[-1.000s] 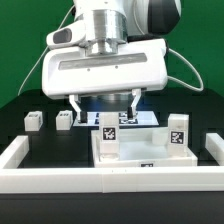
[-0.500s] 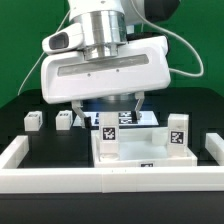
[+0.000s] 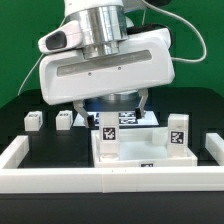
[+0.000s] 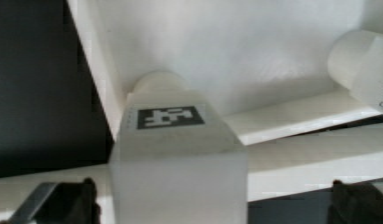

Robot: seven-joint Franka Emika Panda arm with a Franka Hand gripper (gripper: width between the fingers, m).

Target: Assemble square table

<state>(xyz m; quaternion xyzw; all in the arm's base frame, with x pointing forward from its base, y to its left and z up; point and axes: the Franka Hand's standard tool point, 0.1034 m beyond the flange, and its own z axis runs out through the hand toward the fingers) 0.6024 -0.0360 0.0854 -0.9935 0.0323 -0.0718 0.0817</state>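
From the exterior view's left: first leg [image 3: 33, 120] and second leg [image 3: 65, 119] sit loose on the bench [image 3: 60, 140], well clear. At centre the top [image 3: 135, 152] lies just behind the wall [image 3: 110, 182] with a third leg [image 3: 107, 131] upright at its left side, and a fourth leg [image 3: 177, 130] stands further right. The hand [image 3: 110, 106] hangs over the third leg, fingers [image 4: 55, 200] apart either side, not touching. The parts look like light, stiff, slick plastic, so take the leg across its flat sides below the tag [image 4: 167, 117]. The top's rim and the marker board [image 3: 128, 117] behind leave the fingers room.

white boxy plastic gripper [image 3: 108, 108], dark fingers [image 3: 143, 100], ribbed silver wrist cylinder [image 3: 100, 25], thin white cable [image 3: 193, 40] alongside
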